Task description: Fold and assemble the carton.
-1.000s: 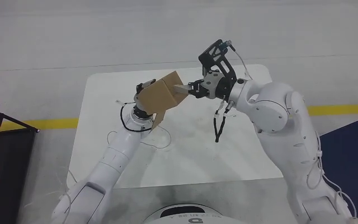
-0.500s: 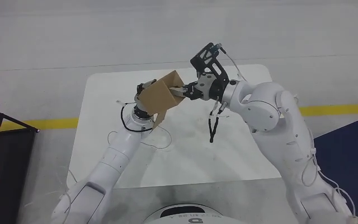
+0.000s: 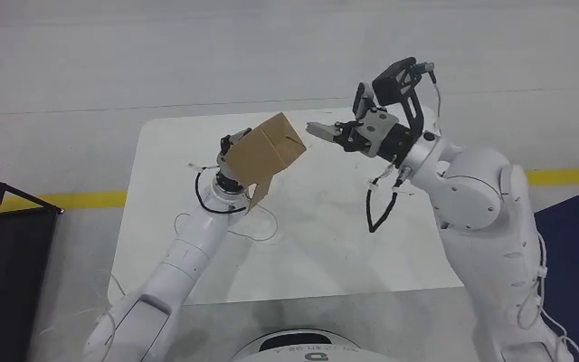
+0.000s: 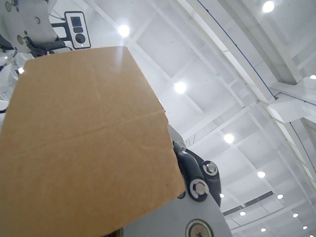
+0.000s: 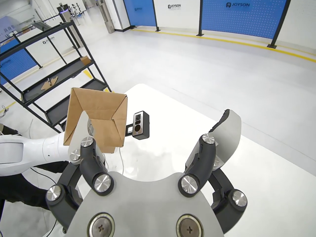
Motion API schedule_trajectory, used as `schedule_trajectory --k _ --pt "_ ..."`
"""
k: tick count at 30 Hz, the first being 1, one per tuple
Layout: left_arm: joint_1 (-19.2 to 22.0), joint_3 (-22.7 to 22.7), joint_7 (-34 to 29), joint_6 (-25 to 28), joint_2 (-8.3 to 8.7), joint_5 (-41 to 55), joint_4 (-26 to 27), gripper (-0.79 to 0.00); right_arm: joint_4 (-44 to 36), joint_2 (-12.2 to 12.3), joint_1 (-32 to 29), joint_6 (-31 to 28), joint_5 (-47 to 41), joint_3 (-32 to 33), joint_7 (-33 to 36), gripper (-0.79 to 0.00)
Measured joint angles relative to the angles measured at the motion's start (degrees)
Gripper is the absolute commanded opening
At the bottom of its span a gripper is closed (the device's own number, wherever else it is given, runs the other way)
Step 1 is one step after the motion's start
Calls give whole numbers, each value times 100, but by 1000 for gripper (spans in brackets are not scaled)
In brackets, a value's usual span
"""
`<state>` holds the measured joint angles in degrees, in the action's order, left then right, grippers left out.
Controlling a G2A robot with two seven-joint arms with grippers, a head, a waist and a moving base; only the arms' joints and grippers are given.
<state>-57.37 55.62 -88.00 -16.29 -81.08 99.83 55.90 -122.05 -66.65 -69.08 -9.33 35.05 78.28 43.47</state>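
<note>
A brown cardboard carton (image 3: 265, 152) is held tilted above the back left of the white table (image 3: 362, 235). My left gripper (image 3: 235, 142) is shut on its lower end, mostly hidden behind the cardboard. In the left wrist view the carton (image 4: 81, 136) has a crease across its face, with one grey finger (image 4: 195, 173) beside it. My right gripper (image 3: 327, 132) hangs open a short gap to the right of the carton, touching nothing. In the right wrist view the carton (image 5: 103, 119) shows its folded end flaps beyond the open right gripper (image 5: 158, 120).
Loose cables (image 3: 244, 226) lie on the table under the left arm. A black shelf rack (image 5: 49, 75) with cardboard scraps stands on the floor beyond the table's left side. A yellow floor line (image 3: 81, 199) runs under the table.
My right gripper has pulled back to the right from the carton's right end, still open. The carton and left arm have stayed in place.
</note>
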Motion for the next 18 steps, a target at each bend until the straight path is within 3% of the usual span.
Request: schedule_trajectory --k 3,6,12,18 --pt "48 -71 0 0 -1 77 -59 -785 -141 4 -261 -67 -209 193 -431 0" --pt "241 -127 0 33 55 -573 -407 -785 -208 12 -583 -190 -396 415 -888 0" --pt "892 -245 0 254 243 -2535 -957 -785 -284 55 -1369 -574 -722 1174 -1520 0" --pt "1711 -731 200 490 419 -5148 -1438 -785 -346 83 -2086 -849 -1099 2024 -1902 0"
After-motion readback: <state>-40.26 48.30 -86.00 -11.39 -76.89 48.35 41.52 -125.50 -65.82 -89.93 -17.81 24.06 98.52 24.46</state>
